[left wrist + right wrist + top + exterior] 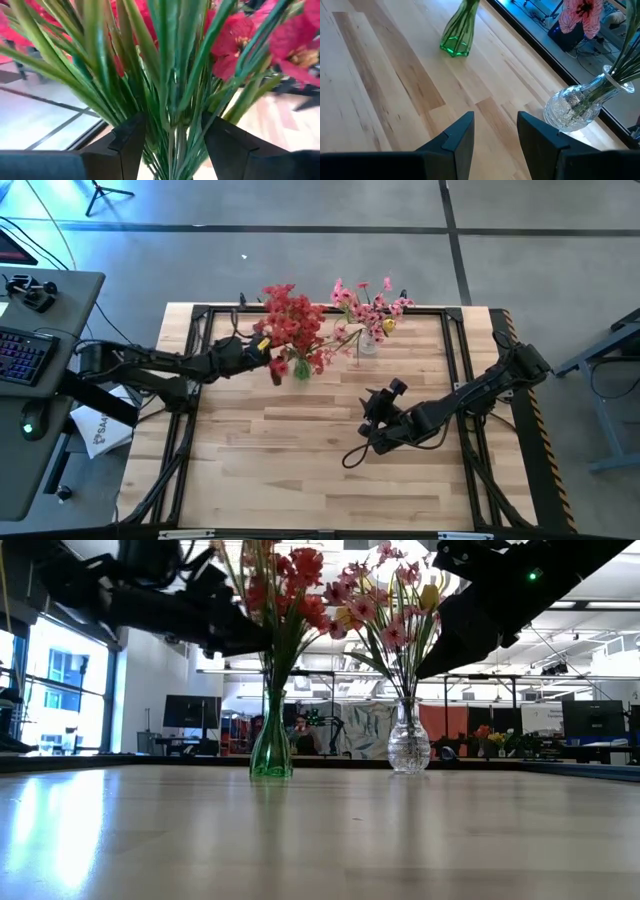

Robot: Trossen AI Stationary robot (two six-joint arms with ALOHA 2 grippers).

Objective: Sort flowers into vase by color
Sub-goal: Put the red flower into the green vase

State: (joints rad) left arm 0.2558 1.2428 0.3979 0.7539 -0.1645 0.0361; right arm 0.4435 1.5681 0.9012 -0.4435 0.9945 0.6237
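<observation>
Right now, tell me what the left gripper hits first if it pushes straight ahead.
The left gripper is open, and the green stems of the red flowers already stand between its fingers. It would likely press into that bunch first.

Bright even light overall, pale glare on the worktop (60,830) from a window (60,690) in the low view, red flowers (235,40) blurred up close, arms silhouetted dark.

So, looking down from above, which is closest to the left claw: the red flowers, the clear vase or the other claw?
From the left gripper in the high view:
1. Red flowers, right at its fingertips, in the green vase.
2. Clear vase, farther right, holding pink flowers.
3. Right gripper, farthest, toward the table's middle.
</observation>
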